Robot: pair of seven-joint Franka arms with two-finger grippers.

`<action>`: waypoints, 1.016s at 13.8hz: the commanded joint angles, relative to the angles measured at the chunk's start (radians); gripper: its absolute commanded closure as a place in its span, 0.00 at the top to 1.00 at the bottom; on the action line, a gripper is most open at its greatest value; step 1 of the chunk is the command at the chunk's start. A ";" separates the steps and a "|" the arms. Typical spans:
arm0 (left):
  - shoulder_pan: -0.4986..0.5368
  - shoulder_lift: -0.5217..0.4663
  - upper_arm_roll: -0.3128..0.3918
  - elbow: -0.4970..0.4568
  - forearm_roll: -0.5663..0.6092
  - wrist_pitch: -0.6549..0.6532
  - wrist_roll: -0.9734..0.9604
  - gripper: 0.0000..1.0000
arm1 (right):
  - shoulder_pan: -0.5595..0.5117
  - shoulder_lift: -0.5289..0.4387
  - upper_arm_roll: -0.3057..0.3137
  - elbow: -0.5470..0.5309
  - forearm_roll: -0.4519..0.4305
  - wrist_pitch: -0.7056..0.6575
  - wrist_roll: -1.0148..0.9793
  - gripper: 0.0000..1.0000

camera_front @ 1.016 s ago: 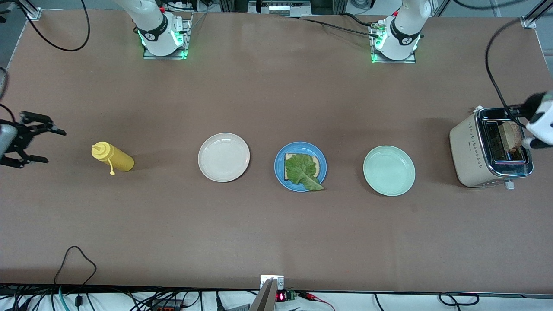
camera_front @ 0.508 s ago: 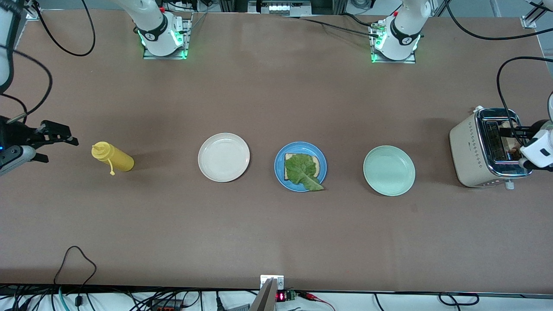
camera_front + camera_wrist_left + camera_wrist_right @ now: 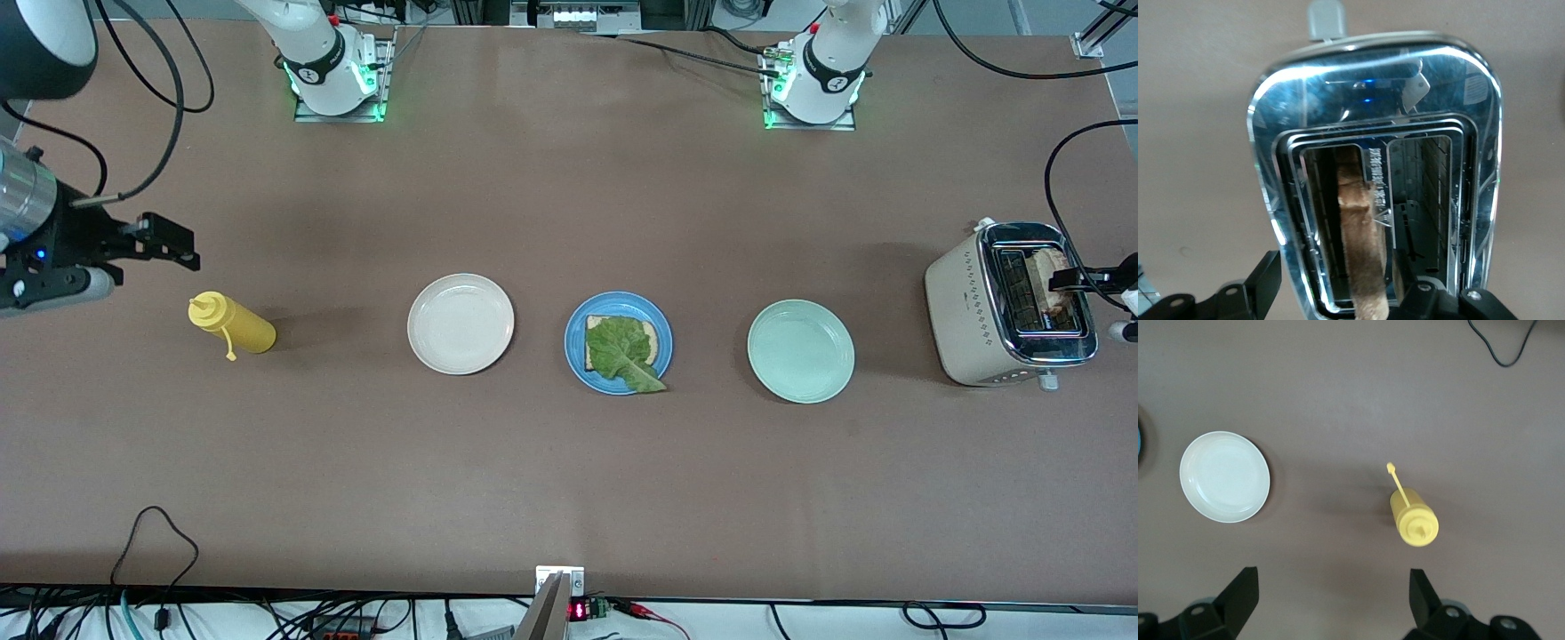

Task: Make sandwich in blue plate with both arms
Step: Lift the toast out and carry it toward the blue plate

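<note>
Left gripper [image 3: 1338,303] straddles the toast slice [image 3: 1361,247] standing in the toaster [image 3: 969,307], fingers apart. Right gripper [image 3: 1331,597] hovers over the mustard bottle [image 3: 1413,520], fingers spread wide.

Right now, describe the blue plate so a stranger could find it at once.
Three plates sit in a row across the table's middle. The blue plate is the centre one, between the white plate and mint plate. Only it holds bread and lettuce.

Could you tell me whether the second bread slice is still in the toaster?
Yes: the bread slice stands upright in one toaster slot.
</note>
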 commanded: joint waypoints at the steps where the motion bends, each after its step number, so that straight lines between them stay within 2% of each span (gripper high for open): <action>1: 0.012 -0.056 -0.017 -0.055 -0.023 0.004 -0.013 0.63 | -0.042 -0.156 0.037 -0.159 -0.012 0.023 0.022 1.00; 4: 0.011 -0.061 -0.017 -0.055 -0.024 -0.020 0.000 0.28 | -0.056 -0.155 0.026 -0.146 -0.008 0.015 0.006 1.00; 5: 0.012 -0.062 -0.017 -0.052 -0.024 -0.037 0.008 0.13 | -0.054 -0.136 0.025 -0.135 -0.005 0.018 0.011 1.00; 6: 0.011 -0.067 -0.019 -0.049 -0.024 -0.055 0.013 0.07 | -0.039 -0.127 0.003 -0.119 -0.003 0.010 0.019 1.00; 8: 0.011 -0.069 -0.020 -0.039 -0.023 -0.088 0.013 0.02 | 0.019 -0.127 -0.058 -0.114 -0.005 0.012 0.057 1.00; 10: 0.004 -0.101 -0.020 -0.034 -0.020 -0.117 0.013 0.01 | 0.109 -0.132 -0.153 -0.120 0.003 0.009 0.092 1.00; 11: 0.001 -0.127 -0.028 -0.008 -0.017 -0.164 0.011 0.01 | 0.123 -0.135 -0.170 -0.118 0.003 0.010 0.091 1.00; 14: 0.001 -0.130 -0.057 0.159 -0.009 -0.374 0.013 0.01 | 0.116 -0.133 -0.167 -0.103 0.003 0.007 0.088 1.00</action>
